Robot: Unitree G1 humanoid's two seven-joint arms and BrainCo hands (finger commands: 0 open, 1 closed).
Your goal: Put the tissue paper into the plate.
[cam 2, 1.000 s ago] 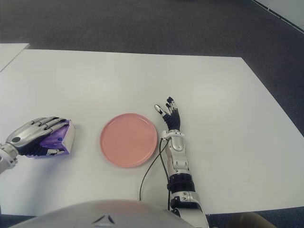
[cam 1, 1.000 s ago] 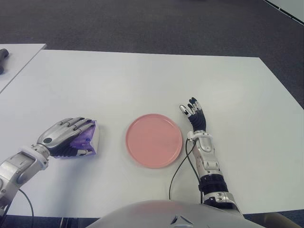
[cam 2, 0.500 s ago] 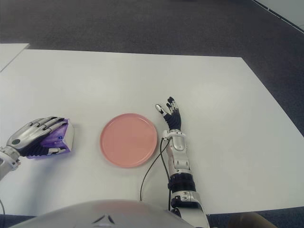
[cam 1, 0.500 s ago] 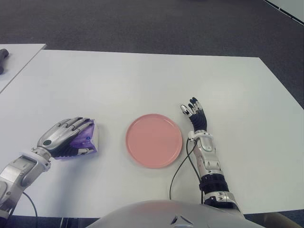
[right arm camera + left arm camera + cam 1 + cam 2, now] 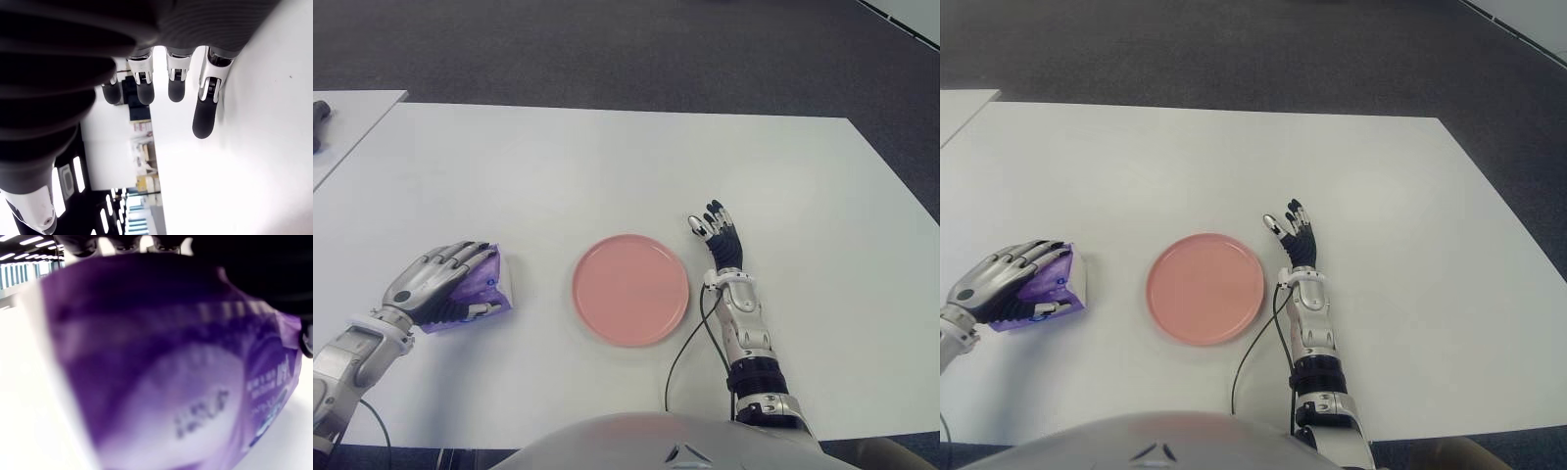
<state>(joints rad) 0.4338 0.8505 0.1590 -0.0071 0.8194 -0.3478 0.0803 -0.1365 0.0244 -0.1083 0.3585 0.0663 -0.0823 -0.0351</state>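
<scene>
A purple and white tissue paper pack (image 5: 481,292) lies on the white table (image 5: 607,166), left of the round pink plate (image 5: 630,289). My left hand (image 5: 433,282) covers the pack from above, its fingers stretched out over it. The left wrist view is filled by the purple wrapper (image 5: 161,377) pressed close against the palm. Just right of the plate, my right hand (image 5: 718,235) shows with its fingers stretched out flat and nothing in them; its fingertips (image 5: 203,115) show in the right wrist view.
A black cable (image 5: 685,348) runs along the right forearm near the plate's right rim. A second white table's corner (image 5: 352,113) with a dark object (image 5: 319,110) shows at the far left. Dark carpet lies beyond the table.
My left hand has slid the tissue pack a little to the left and toward me, away from the plate. The right hand has barely shifted.
</scene>
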